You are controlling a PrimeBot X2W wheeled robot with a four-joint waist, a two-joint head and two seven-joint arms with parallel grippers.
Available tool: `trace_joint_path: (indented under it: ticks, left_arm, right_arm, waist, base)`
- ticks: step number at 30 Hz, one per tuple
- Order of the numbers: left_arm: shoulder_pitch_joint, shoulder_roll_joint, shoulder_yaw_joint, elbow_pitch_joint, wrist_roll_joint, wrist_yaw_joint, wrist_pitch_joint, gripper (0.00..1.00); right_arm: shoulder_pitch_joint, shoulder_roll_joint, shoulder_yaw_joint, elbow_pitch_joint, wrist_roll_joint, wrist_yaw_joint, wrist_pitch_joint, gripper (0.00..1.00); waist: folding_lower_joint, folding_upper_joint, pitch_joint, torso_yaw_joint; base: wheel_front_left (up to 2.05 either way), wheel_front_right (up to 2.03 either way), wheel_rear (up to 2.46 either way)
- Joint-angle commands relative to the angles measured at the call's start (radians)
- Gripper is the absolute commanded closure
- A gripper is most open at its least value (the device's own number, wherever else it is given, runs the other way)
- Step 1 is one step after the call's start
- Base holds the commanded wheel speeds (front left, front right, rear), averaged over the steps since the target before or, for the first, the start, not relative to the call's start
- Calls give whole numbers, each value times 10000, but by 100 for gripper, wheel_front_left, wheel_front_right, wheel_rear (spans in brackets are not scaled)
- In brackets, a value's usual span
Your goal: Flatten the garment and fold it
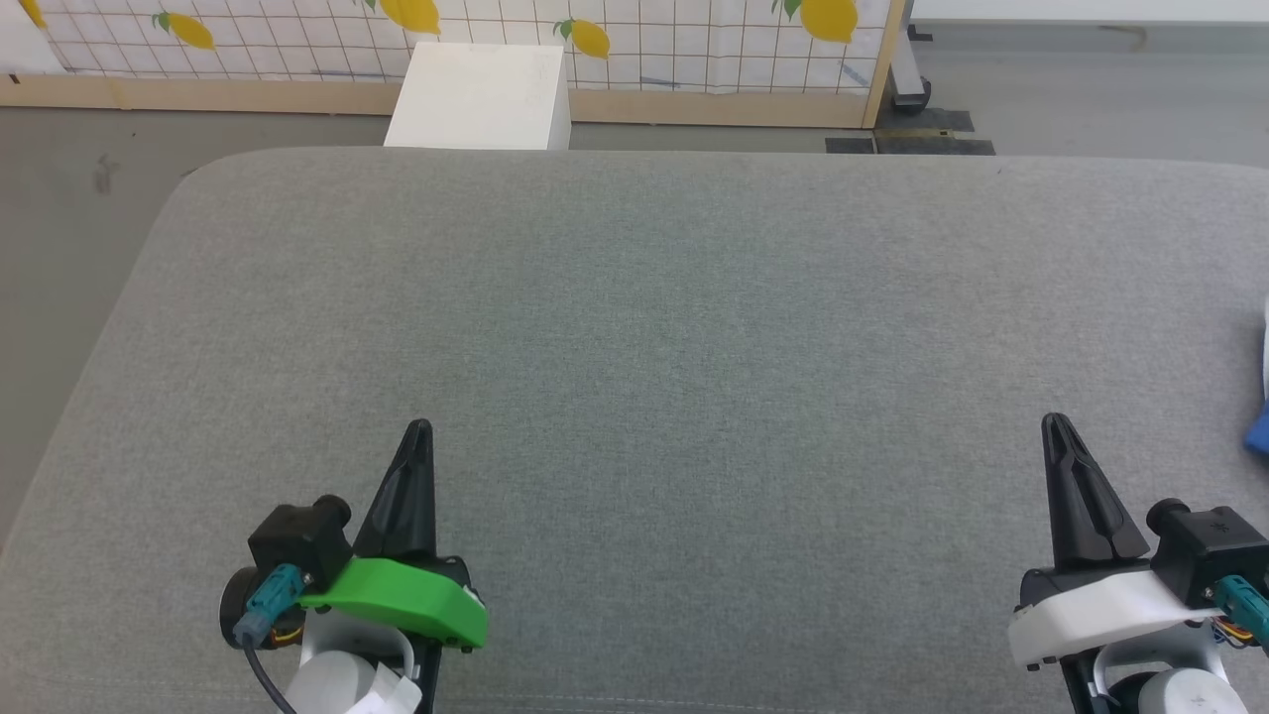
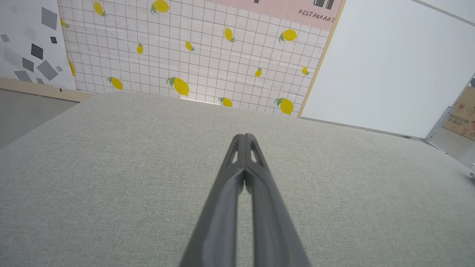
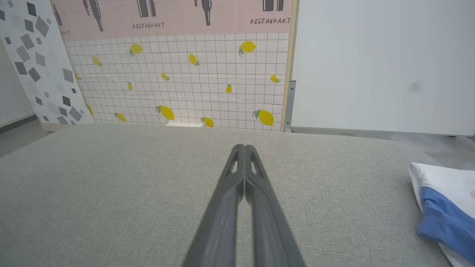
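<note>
The garment [image 3: 445,202], white with a blue part, lies bunched at the right edge of the grey padded surface [image 1: 654,327]; in the head view a sliver of the garment [image 1: 1259,426] shows at the far right. My left gripper [image 1: 420,428] is held up at the lower left, fingers pressed together and holding nothing. My right gripper [image 1: 1053,424] is at the lower right, shut and empty as well, a short way left of the garment. The left wrist view shows the left gripper [image 2: 245,138] shut over bare fabric; the right gripper [image 3: 244,147] looks the same.
A white box [image 1: 481,94] stands on the floor beyond the surface's far edge. Behind it runs a lemon-print grid panel [image 1: 644,40] with a wooden base. A white board [image 3: 382,63] stands to the right of that panel.
</note>
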Motion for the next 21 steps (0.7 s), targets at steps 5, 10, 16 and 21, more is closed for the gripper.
trace_joint_path:
  ticks: [5, 10, 16, 21]
  left_arm:
    - [36, -2, 29, -69, 93, 30, 86, 100]
    - [78, -4, 60, -148, 200, 65, 185, 100]
    - [131, -6, 99, -249, 336, 109, 310, 100]
    - [172, -8, 130, -328, 443, 143, 409, 100]
  right_arm:
    - [-1, 1, 28, -11, -22, -1, 59, 100]
    - [-3, 2, 62, -24, -47, -1, 126, 100]
    - [-5, 4, 106, -40, -78, -2, 211, 100]
    - [-7, 5, 140, -53, -103, -3, 278, 100]
  waist:
    - [1, 0, -15, -6]
    - [1, 0, -32, -12]
    - [1, 0, -53, -20]
    - [1, 0, -70, -27]
  base:
    - [0, 0, 0]
    - [0, 0, 0]
    - [0, 0, 0]
    - [0, 0, 0]
